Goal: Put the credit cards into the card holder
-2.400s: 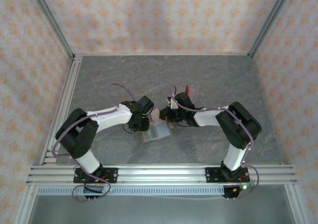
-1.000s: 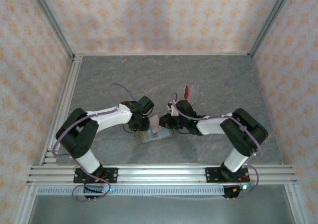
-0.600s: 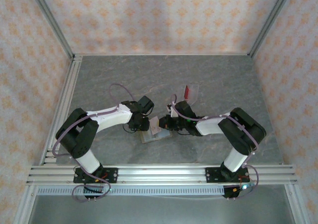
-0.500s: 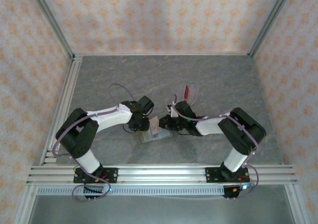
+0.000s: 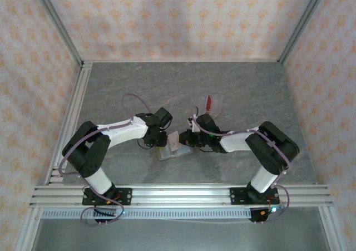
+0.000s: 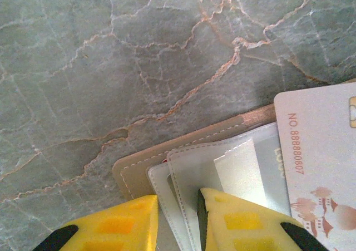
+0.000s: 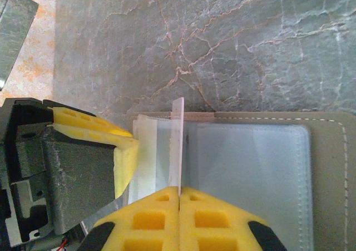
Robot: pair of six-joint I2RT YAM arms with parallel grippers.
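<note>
two grippers shared one job: getting a credit card into the card holder, which lay open on the grey marbled table between my arms. my right gripper had its yellow fingers pressed together on the card's near edge, so from that wrist i saw it edge-on, its far end over the holder's clear pockets. my left gripper held its fingers apart around the edge of the holder's clear sleeves near its corner, not yet pinching, to hold a slot open, i judged. from the left wrist, the card's pale printed face lay over the sleeves. i could not tell whether its leading edge was inside a slot. i judged this the insertion step, barely begun. the next move called for lining the card up with the pocket mouth and pushing it along the slot while the left gripper steadied the sleeve. a red credit card stood in the clear stand farther back.
</note>
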